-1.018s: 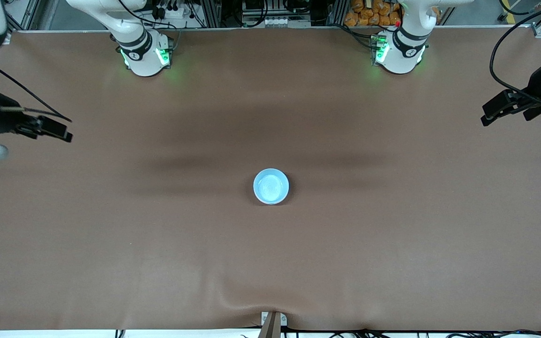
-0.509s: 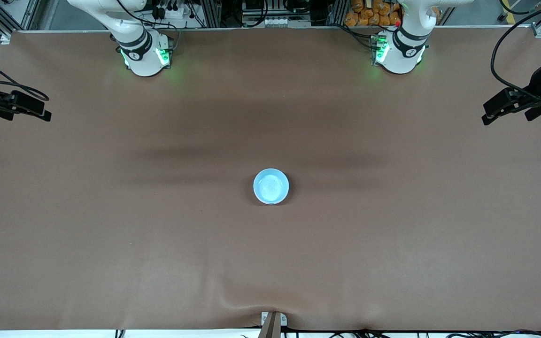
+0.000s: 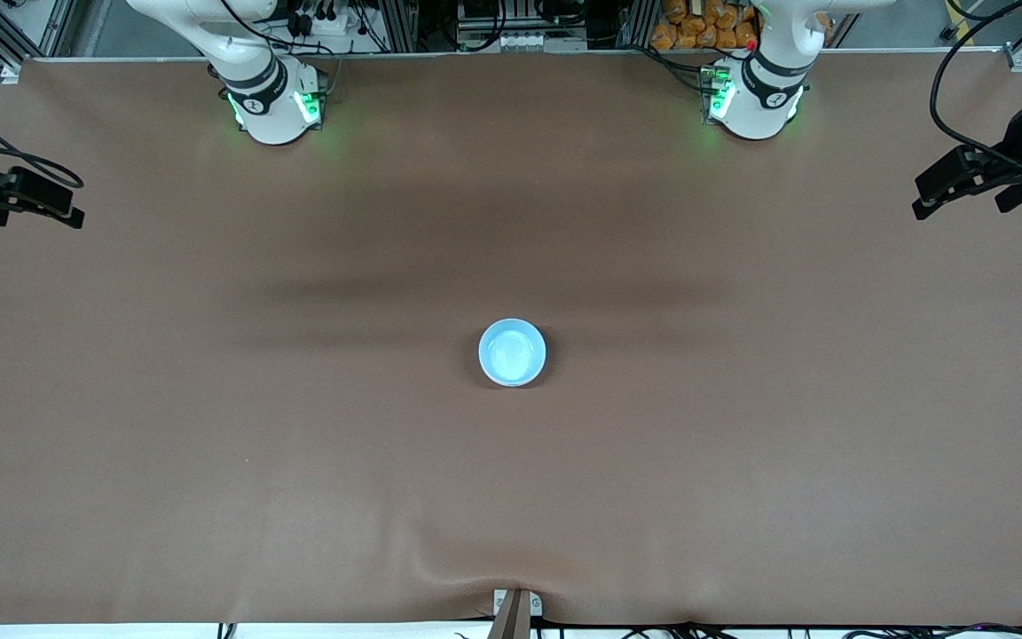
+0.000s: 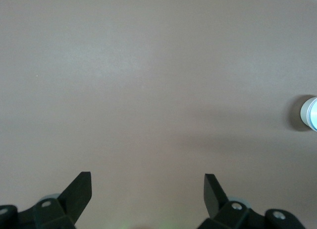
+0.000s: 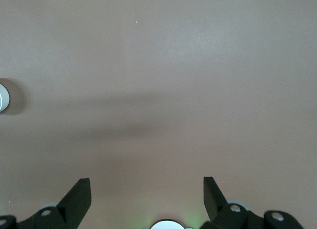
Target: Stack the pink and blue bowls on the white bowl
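Observation:
A light blue bowl [image 3: 512, 352] sits in the middle of the brown table, open side up. It also shows at the edge of the left wrist view [image 4: 310, 113], with a pale side wall under a blue rim. In the right wrist view, only a whitish sliver [image 5: 2, 97] of it shows. I cannot make out a separate pink bowl or white bowl; whatever lies under the blue one is hidden. My left gripper [image 3: 919, 201] [image 4: 147, 182] is open and empty over the left arm's end of the table. My right gripper [image 3: 76, 204] [image 5: 147, 185] is open and empty over the right arm's end.
The two arm bases [image 3: 273, 102] [image 3: 755, 98] stand at the table's edge farthest from the front camera. A small bracket [image 3: 516, 605] sits at the nearest edge. The table cloth [image 3: 511, 497] has a slight wrinkle near it.
The right gripper has drawn away from the bowl toward its end of the table. The left gripper has shifted slightly toward the bases. The bowl has not moved.

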Controlling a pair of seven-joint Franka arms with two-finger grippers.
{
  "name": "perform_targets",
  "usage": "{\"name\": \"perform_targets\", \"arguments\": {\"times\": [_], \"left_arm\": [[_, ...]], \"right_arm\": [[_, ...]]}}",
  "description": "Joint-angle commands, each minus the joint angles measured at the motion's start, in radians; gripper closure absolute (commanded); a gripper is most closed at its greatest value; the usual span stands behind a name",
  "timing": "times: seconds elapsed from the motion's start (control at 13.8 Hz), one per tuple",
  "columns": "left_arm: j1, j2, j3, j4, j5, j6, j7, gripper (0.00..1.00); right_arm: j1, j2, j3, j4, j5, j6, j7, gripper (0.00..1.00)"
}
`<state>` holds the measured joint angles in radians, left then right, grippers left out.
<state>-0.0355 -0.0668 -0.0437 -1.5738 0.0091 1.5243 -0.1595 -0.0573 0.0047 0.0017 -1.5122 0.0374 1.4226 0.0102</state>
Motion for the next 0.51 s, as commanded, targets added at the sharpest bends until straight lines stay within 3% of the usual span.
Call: {"name": "perform_targets", "arguments": {"times": [0.0,0.44], "left_arm": [[0.000,-0.019,-0.018,-0.003,0.011,-0.019,0.014,0.00],[0.000,-0.021,-0.036,-0.003,0.011,-0.030,0.014,0.00]], "right_arm": [[0.031,-0.003,-0.025,0.015,-0.016,-0.004,-0.010,0.00],[0.033,0.000,-0.023,0.013,-0.011,-0.004,-0.010,0.00]]}}
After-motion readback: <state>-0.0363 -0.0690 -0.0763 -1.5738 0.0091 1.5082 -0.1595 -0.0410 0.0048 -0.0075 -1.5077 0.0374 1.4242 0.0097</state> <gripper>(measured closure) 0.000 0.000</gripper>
